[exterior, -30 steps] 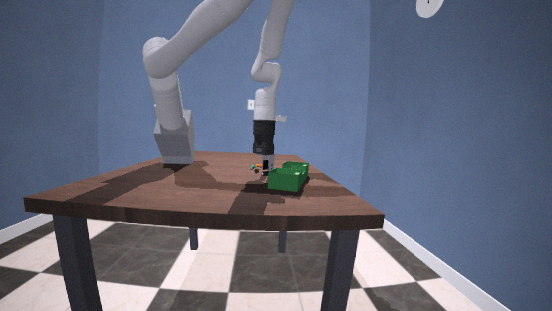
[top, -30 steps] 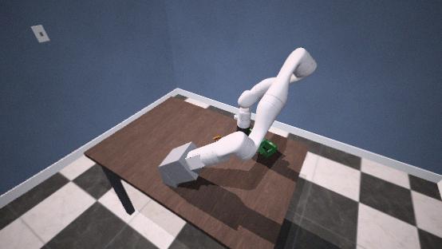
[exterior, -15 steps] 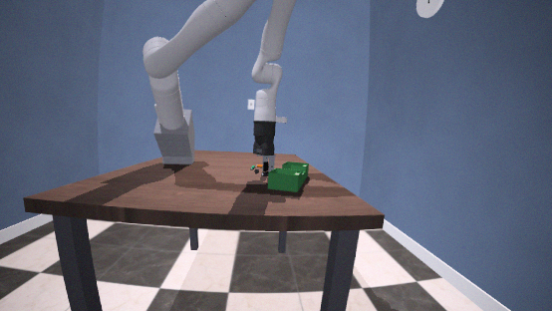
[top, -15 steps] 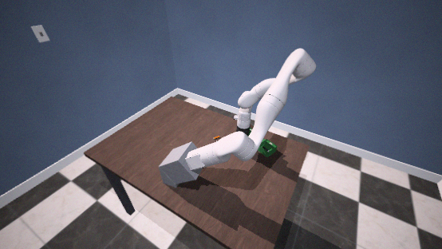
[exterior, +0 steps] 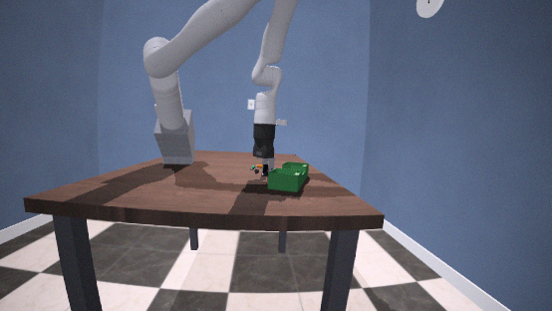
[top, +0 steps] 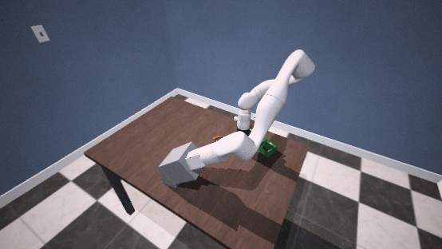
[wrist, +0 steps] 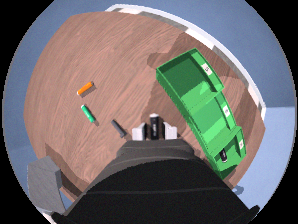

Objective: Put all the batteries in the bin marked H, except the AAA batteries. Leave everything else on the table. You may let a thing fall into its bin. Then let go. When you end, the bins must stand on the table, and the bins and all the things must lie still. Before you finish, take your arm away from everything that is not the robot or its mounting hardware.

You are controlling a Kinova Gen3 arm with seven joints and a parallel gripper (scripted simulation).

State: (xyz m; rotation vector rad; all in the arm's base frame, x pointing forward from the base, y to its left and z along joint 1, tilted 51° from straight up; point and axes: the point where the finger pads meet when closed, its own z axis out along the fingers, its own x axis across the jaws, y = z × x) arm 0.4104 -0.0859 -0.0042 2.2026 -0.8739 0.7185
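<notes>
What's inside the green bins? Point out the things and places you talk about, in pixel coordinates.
In the wrist view, the bin nearest the hand's body [wrist: 230, 172] holds a black battery-like cylinder [wrist: 223, 155]. The middle bin [wrist: 212, 116] and far bin [wrist: 185, 75] show nothing inside, though near walls hide some floor. The labels are too blurred to read.

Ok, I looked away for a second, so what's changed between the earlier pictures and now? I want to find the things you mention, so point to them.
The gripper [exterior: 265, 171] [wrist: 154, 128] has come down slightly towards the table [top: 140, 132] [exterior: 174, 204] [wrist: 120, 55]. I see nothing taken hold of or let go. The green bins [top: 272, 153] [exterior: 285, 181] [wrist: 192, 117] and orange battery [top: 216, 137] [exterior: 259, 165] [wrist: 85, 88] look unmoved.
</notes>
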